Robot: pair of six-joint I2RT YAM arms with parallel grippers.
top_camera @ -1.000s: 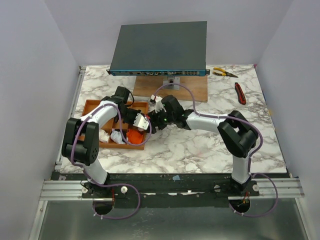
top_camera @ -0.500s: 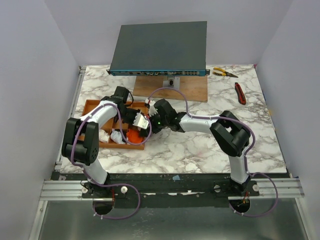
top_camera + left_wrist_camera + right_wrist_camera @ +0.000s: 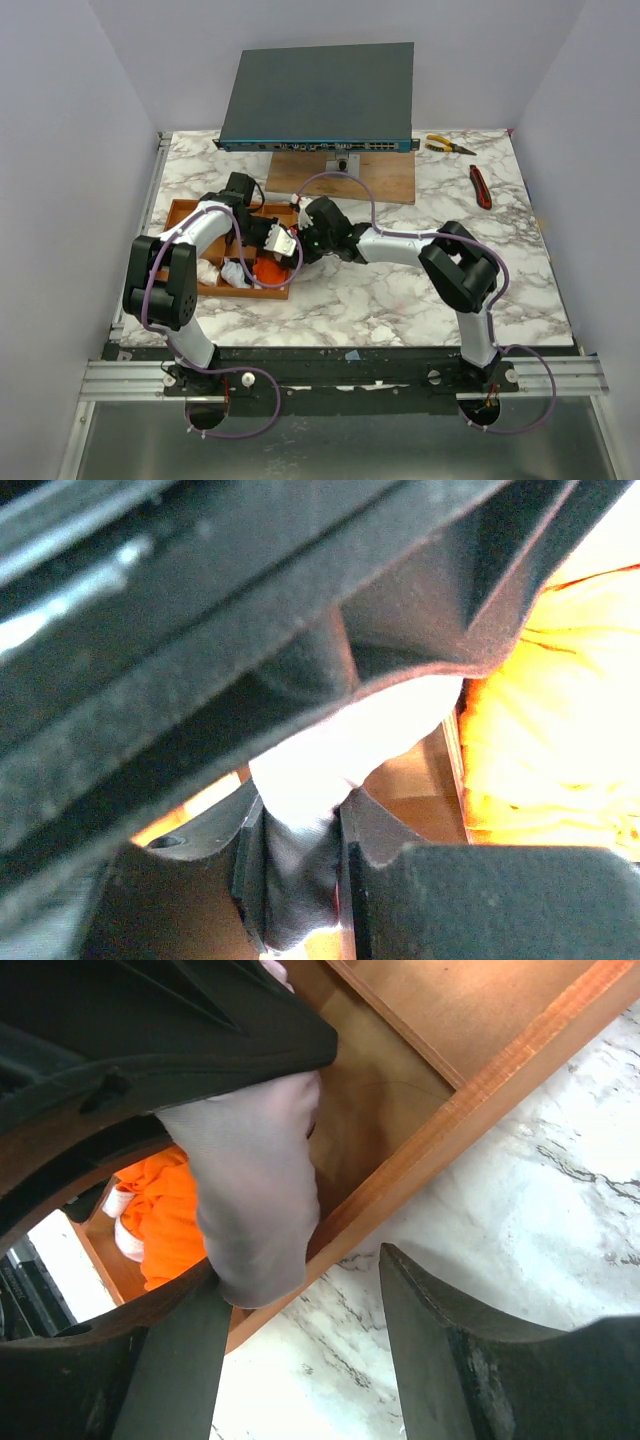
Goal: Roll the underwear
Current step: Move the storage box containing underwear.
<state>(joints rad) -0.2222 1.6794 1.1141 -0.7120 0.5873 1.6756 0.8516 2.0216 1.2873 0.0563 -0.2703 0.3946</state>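
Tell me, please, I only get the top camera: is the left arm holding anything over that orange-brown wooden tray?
Observer: Yes. The left wrist view shows the left fingers pinching a small pale cloth garment.
Operator: Is the other arm grabbing it too?
Observer: No. In the right wrist view the right fingers stand apart, with the garment beside one of them, unpinched.
Operator: Where does it dangle?
Observer: Its lower end hangs at the rim of the orange-brown wooden tray, with the white marbled table just beyond.
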